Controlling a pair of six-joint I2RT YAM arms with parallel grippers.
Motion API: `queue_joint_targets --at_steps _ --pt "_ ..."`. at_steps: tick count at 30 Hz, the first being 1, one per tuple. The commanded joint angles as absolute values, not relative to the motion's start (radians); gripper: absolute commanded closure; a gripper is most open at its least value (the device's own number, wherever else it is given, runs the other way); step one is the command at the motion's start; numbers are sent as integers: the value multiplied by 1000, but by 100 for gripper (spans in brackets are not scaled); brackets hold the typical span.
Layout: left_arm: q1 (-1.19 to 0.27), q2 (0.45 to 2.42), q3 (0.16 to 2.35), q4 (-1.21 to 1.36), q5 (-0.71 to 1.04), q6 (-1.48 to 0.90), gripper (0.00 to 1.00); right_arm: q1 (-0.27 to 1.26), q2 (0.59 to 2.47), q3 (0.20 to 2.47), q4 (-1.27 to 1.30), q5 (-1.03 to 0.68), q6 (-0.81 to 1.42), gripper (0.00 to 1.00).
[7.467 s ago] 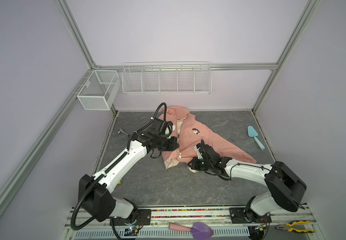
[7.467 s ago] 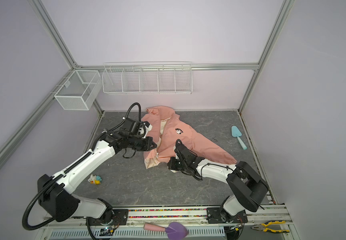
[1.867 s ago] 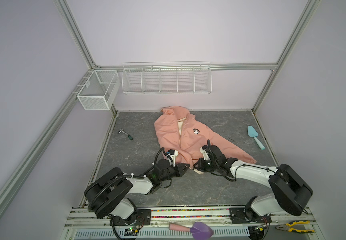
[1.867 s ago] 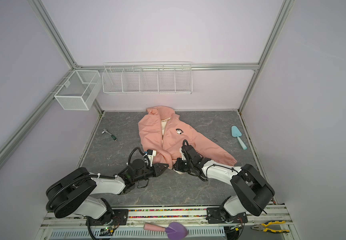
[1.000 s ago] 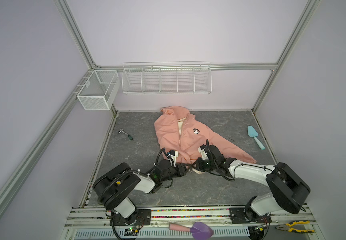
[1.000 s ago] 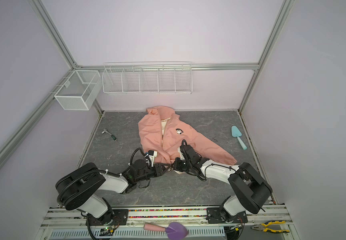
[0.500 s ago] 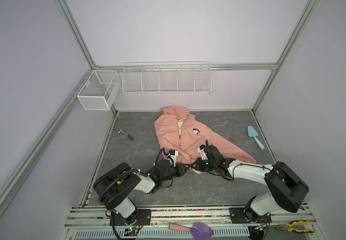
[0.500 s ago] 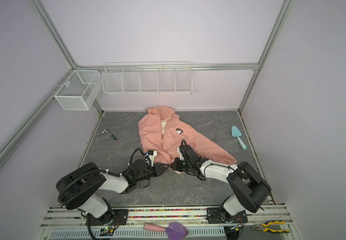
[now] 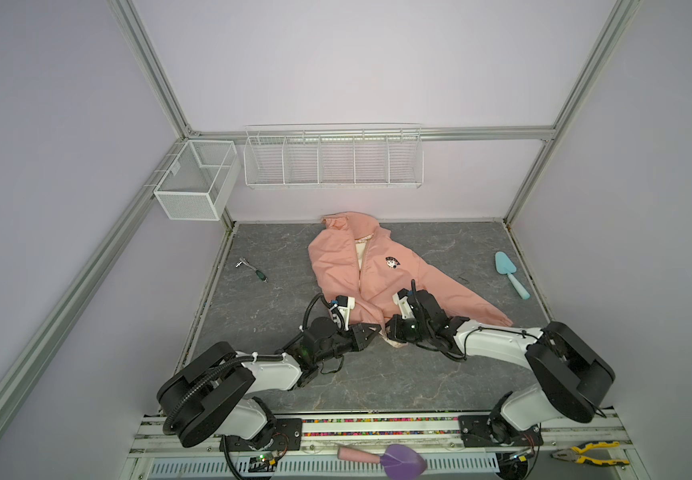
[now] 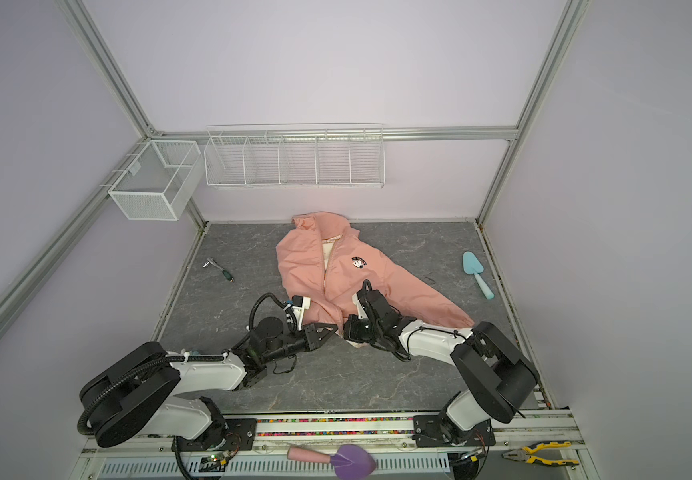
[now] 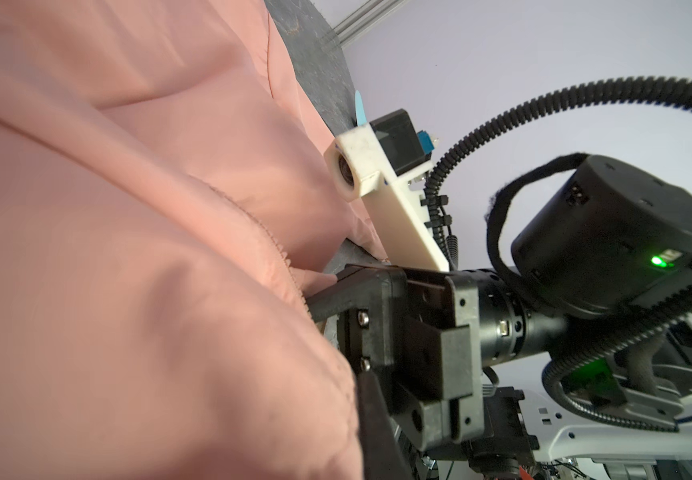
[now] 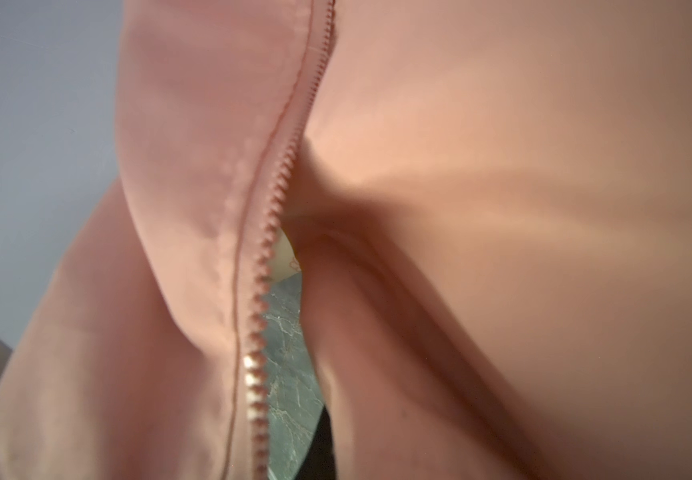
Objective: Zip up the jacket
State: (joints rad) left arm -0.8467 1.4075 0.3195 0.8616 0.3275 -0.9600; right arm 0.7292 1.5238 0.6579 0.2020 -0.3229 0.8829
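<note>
Jacket (image 9: 348,266) lies front-up on the grey table (image 9: 261,316), with its hood (image 9: 352,220) at 12 o'clock and one sleeve (image 9: 452,291) stretched toward 4 o'clock. The zip is apart at the neck. At the 6 o'clock hem the pincers meet. The left gripper (image 9: 372,330) reaches in from 8 o'clock and is pressed together on the hem's edge. The right gripper (image 9: 389,332) comes from 4 o'clock and pinches the zip edge just beside it. In the right wrist view the zipper teeth (image 12: 265,257) are unjoined.
</note>
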Motion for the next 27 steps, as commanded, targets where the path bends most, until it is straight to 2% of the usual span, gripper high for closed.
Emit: queue_joint_targets --at_steps 1,8,14,16,18,21,27 --pt "-844 1412 331 870 377 -970 100 735 1539 636 302 -362 913 94" --pt "-841 1412 316 893 372 -986 100 729 1474 593 360 -361 923 94" --pt "-833 1358 319 813 360 -969 99 720 1428 554 400 -359 940 94" --pt "-833 1350 328 790 362 -962 91 720 1420 546 422 -365 943 94" --pt "-833 1345 333 774 365 -959 74 719 1415 547 425 -368 945 94" --pt "-832 1339 334 765 365 -955 60 720 1413 548 423 -368 943 94" --pt "-830 1320 334 731 352 -946 57 720 1419 549 423 -372 943 94"
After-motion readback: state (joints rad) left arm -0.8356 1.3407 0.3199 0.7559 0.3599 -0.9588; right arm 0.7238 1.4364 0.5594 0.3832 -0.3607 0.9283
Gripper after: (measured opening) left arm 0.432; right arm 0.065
